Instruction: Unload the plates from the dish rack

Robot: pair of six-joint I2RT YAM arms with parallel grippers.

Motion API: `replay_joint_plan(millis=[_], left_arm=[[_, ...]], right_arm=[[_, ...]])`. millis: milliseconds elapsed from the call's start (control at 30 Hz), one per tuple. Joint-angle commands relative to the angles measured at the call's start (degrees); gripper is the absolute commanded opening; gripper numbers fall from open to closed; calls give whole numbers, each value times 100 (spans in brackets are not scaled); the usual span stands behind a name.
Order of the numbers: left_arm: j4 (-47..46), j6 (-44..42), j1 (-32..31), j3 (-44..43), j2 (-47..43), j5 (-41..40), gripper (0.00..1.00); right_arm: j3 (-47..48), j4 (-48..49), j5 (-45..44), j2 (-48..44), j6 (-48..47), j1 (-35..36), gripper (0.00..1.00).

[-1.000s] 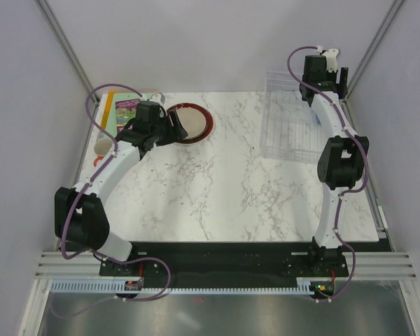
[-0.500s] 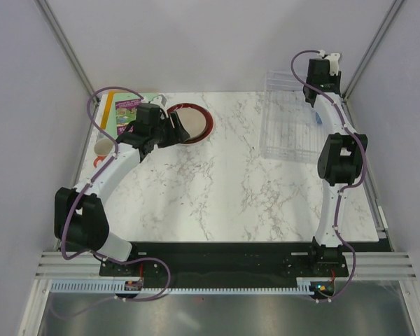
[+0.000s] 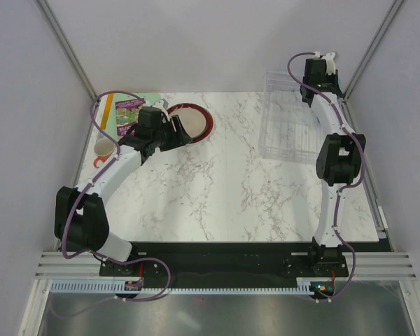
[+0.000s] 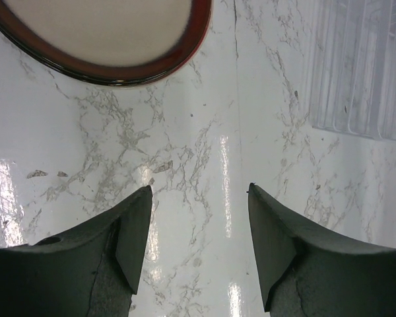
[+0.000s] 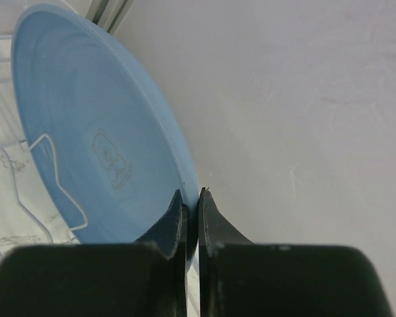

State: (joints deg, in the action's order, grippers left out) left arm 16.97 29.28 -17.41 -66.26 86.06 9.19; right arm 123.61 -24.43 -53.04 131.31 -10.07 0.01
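One blue plate [image 5: 99,132] stands on edge, rim pinched by right gripper [image 5: 191,206]; left gripper [image 4: 199,198] gapes empty.

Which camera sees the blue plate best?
The right wrist view: the round light blue plate fills its left side, rim pinched between the right fingers. In the top view the right arm hides it; the left wrist view misses it.
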Motion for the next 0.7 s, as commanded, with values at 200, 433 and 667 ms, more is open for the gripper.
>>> replay_joint_plan(millis=[200,433,667], left_arm=[[-247,166,-52,131,-292,109,67],[-247,157,-43,192,-397,136,67],[-247,166,-43,245,-485,197,67]], right_arm=[[93,1923,-1296,-615,-1469,781,0],[-223,3180,-1851,-896,-2412,939,0],[-539,3339,-1877,-817,-2334,931,0]])
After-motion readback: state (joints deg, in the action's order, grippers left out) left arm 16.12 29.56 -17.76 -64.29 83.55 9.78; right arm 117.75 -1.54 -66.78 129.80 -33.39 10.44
